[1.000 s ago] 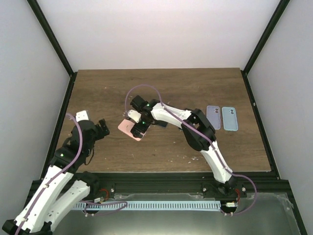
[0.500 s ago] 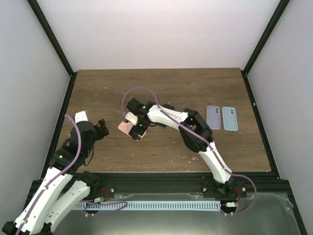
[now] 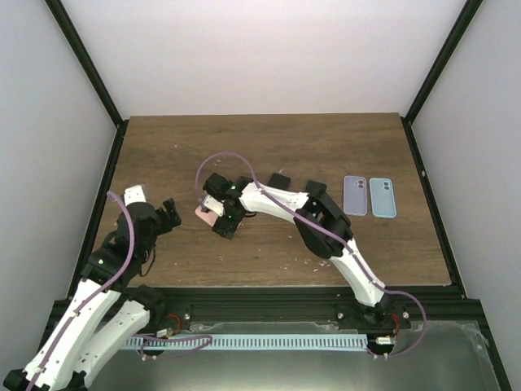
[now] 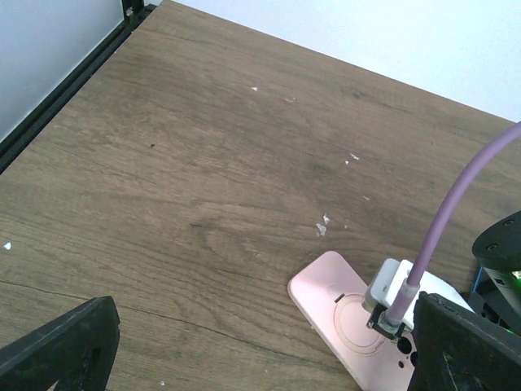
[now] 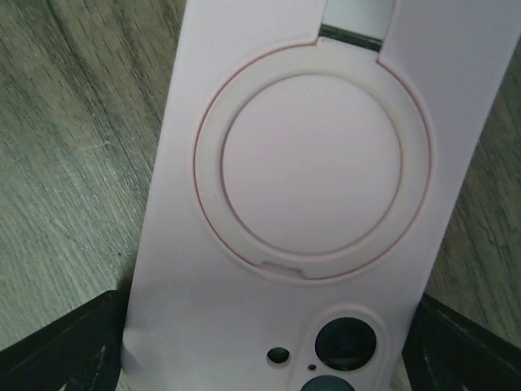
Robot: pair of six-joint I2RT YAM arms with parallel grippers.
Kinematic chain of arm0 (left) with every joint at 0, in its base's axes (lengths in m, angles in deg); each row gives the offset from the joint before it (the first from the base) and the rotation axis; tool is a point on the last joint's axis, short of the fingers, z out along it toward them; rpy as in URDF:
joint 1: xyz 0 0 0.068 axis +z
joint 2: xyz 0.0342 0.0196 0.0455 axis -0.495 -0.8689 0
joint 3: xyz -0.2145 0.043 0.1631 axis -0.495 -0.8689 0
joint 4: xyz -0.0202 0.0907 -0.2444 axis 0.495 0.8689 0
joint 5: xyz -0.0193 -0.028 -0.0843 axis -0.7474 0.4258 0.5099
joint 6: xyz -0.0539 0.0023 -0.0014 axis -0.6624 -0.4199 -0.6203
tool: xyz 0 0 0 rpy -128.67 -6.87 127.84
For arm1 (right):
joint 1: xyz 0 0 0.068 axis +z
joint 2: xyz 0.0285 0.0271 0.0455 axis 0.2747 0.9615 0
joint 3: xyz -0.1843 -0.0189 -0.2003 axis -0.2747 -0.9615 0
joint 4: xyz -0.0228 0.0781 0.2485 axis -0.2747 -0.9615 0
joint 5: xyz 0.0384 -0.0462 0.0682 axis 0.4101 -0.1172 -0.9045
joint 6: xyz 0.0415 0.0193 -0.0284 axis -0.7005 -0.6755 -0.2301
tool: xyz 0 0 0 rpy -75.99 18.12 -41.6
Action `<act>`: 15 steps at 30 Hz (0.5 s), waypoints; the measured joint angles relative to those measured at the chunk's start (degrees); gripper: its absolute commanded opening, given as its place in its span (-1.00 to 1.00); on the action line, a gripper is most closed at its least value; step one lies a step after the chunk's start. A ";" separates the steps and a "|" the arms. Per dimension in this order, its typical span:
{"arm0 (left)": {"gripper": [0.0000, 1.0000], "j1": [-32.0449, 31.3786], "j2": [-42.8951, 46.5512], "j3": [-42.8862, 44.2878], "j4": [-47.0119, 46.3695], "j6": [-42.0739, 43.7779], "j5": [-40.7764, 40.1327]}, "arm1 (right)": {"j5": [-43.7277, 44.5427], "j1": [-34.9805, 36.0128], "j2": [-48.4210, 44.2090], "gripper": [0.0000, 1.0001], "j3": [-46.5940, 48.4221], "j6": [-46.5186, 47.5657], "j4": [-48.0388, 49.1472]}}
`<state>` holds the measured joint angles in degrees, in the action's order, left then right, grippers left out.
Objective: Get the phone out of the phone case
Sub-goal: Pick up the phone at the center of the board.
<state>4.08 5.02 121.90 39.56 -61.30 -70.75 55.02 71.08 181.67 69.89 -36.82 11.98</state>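
Note:
The pink phone case [image 3: 203, 213], back side up with a ring and camera holes, lies low on the wooden table left of centre. It also shows in the left wrist view [image 4: 338, 305] and fills the right wrist view [image 5: 301, 171]. My right gripper [image 3: 220, 220] is closing on its camera end, with a black finger [image 5: 57, 346] on each side; the gripper shows in the right wrist view [image 5: 269, 346]. My left gripper [image 3: 169, 210] is open and empty, to the left of the case and apart from it; it also shows in the left wrist view [image 4: 264, 334]. The phone itself shows only as camera lenses [image 5: 346, 342].
A purple case [image 3: 355, 195] and a blue case [image 3: 383, 197] lie side by side at the table's right. Small white crumbs [image 4: 323, 226] are scattered on the wood. A black frame rail [image 4: 57, 85] runs along the table's left edge.
My right gripper has moved only slightly at the pink case. The left arm has barely moved.

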 measured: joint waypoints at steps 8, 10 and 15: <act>0.96 0.00 0.15 -0.17 -0.07 0.22 0.46 | -1.99 -0.22 -4.57 0.31 -8.70 0.07 7.91; 0.87 0.00 0.35 -0.42 -0.22 0.39 0.70 | -3.10 -0.37 -7.48 0.29 -13.55 1.46 10.16; 0.61 0.02 0.02 -1.40 -2.84 2.91 6.12 | -9.11 -1.16 -16.87 0.28 -26.88 6.82 10.45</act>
<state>4.11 5.04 120.50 36.72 -58.40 -64.63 45.91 69.92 164.80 43.00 -30.00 22.42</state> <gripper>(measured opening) 0.859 0.820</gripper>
